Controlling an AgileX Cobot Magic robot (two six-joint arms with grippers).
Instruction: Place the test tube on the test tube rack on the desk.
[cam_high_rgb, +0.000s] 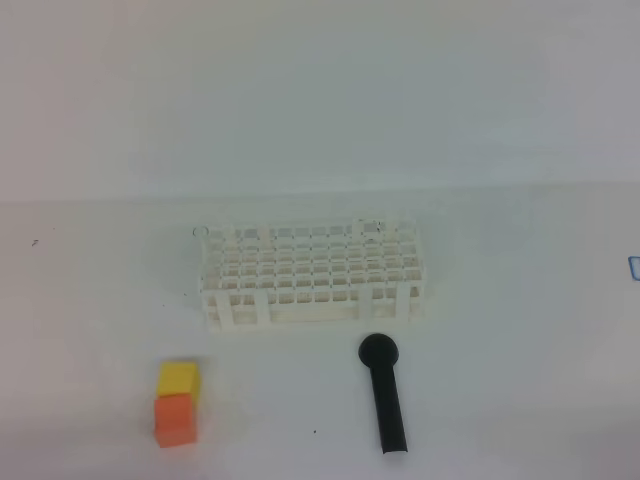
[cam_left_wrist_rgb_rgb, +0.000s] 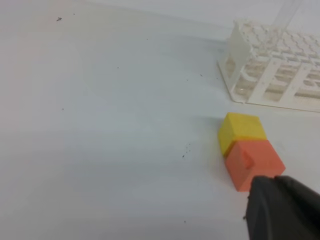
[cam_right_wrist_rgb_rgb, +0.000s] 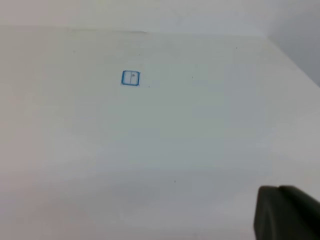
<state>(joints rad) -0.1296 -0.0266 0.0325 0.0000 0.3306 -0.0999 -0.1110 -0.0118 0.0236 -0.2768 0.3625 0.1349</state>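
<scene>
White desk (cam_high_rgb: 100, 330), pretty bare; test tube (cam_left_wrist_rgb_rgb: 289, 11) seemingly already in the far left corner hole of test tube rack (cam_high_rgb: 310, 275), leaning a bit. Left gripper (cam_left_wrist_rgb_rgb: 280, 210) and right gripper (cam_right_wrist_rgb_rgb: 285, 215) both clenched, empty. Best to steer well clear, no bumping that rack

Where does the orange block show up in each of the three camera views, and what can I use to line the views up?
Exterior high: the orange block sits lower left, touching the yellow block behind it.
Left wrist: lower right, just above the dark gripper part at the frame's corner.
Right wrist: not in it.
Shared landmark: the test tube rack, top right in the left wrist view; the right wrist view lacks it.
</scene>
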